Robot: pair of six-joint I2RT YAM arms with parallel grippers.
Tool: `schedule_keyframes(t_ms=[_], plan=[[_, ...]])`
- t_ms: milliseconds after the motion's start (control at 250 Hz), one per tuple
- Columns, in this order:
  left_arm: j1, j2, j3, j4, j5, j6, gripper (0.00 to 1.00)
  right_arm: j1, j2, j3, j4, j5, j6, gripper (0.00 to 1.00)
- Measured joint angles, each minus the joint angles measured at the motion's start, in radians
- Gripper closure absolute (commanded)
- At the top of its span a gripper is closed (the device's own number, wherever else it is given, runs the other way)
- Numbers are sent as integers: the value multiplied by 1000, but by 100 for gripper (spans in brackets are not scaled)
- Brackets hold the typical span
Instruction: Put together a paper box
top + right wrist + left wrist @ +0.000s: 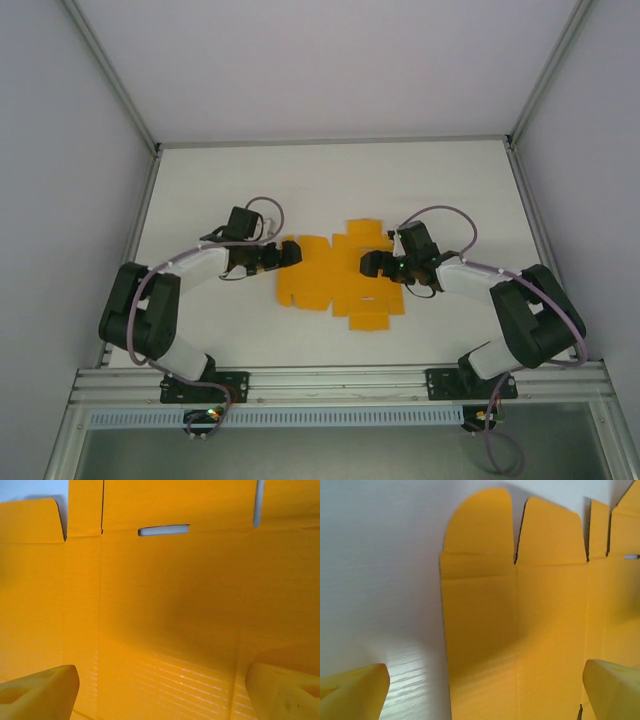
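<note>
1. The paper box, a bright orange-yellow die-cut card sheet, is lying flat at the middle of the white table. No panel is standing, so all the folding looks yet to do.
2. The left gripper is hanging over its left edge and the right gripper over its right part, both with fingers spread and holding nothing.
3. The overhead view is giving most of the outline. The left wrist is showing rounded end flaps, the right wrist a narrow slot.

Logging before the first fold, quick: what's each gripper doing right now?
Left gripper: open, holding nothing, over the left edge of the flat paper box.
Right gripper: open, holding nothing, over its right part.
</note>
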Motion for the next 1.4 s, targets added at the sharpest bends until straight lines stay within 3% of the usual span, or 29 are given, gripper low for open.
schedule_keyframes(t_ms=[76, 136, 212, 331, 423, 575, 731, 958, 1214, 1402], plan=[[-6, 23, -6, 39, 39, -11, 9, 0, 10, 0, 25, 0, 4, 11], [-7, 37, -14, 76, 77, -32, 22, 0, 17, 0, 42, 0, 7, 11], [-7, 55, -20, 120, 121, -50, 42, 0, 25, 0, 61, 0, 8, 11], [-7, 64, -20, 158, 155, -82, 86, 0, 33, -1, 88, 1, 8, 10], [-7, 59, -20, 185, 171, -85, 100, 0, 33, -1, 92, 0, 6, 9], [-16, -6, -13, 188, 178, -70, 100, -7, 0, -1, 58, 2, -12, 7], [-15, -91, 10, 202, 153, -49, 100, -52, -152, -1, -1, 8, -46, 3], [-11, -225, 26, 283, 184, -43, 100, -206, -401, -41, 44, -61, -65, 0], [3, -404, 27, 450, 307, -80, 100, -396, -442, -96, 148, -301, -74, 12], [15, -494, 14, 496, 350, -131, 100, -420, -436, -88, 261, -460, -50, 26]])
